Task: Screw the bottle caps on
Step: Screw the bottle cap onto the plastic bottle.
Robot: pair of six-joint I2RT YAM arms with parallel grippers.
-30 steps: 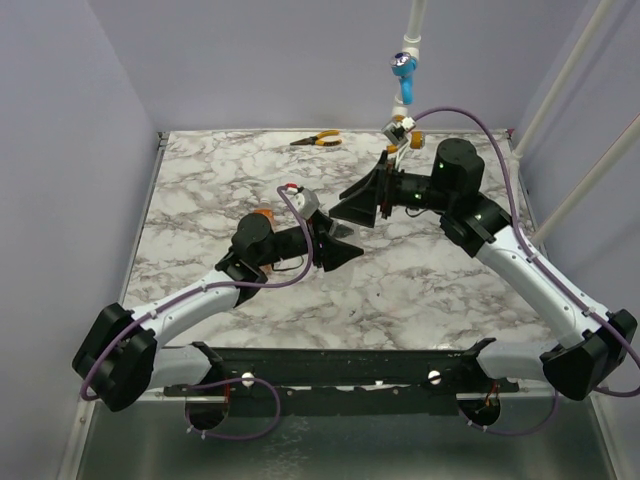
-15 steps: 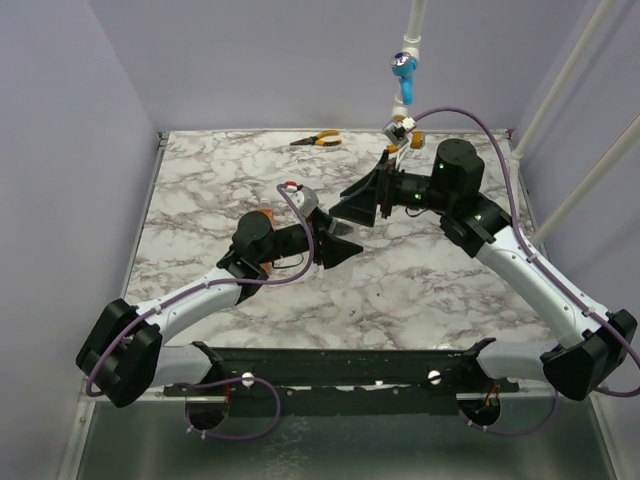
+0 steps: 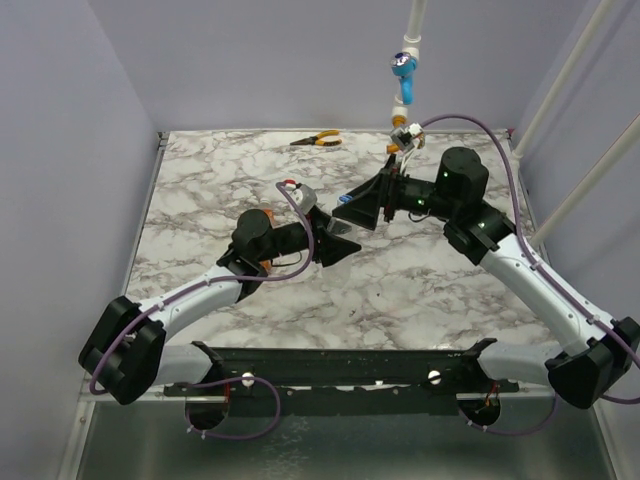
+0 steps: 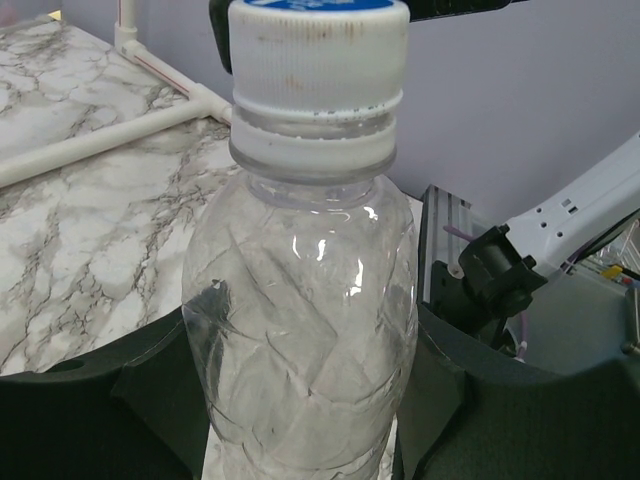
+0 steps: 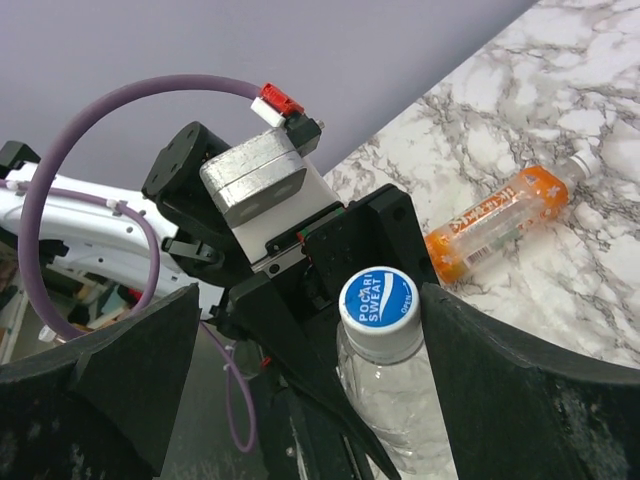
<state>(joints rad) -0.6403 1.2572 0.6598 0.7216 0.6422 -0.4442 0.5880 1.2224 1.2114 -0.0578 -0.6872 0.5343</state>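
Observation:
My left gripper [image 3: 335, 243] [image 4: 300, 425] is shut on the body of a clear, empty plastic bottle [image 4: 300, 330] and holds it off the table. A white cap with a blue top [image 4: 318, 50] [image 5: 378, 300] sits on the bottle's neck. My right gripper [image 3: 358, 208] [image 5: 315, 330] is open, with its jaws on either side of this cap. The right finger [image 5: 520, 390] is almost against the cap and the left finger [image 5: 100, 390] is well apart from it. A slim orange bottle [image 5: 497, 222] with a whitish cap [image 5: 583, 160] lies on the table beyond the left gripper.
Orange-handled pliers [image 3: 317, 140] lie at the table's far edge. A blue valve handle [image 3: 403, 66] and an orange one [image 3: 405, 136] hang on a white pipe at the back right. White pipes [image 3: 570, 75] run along the right side.
My right gripper has barely moved. My left gripper has moved a little toward it.

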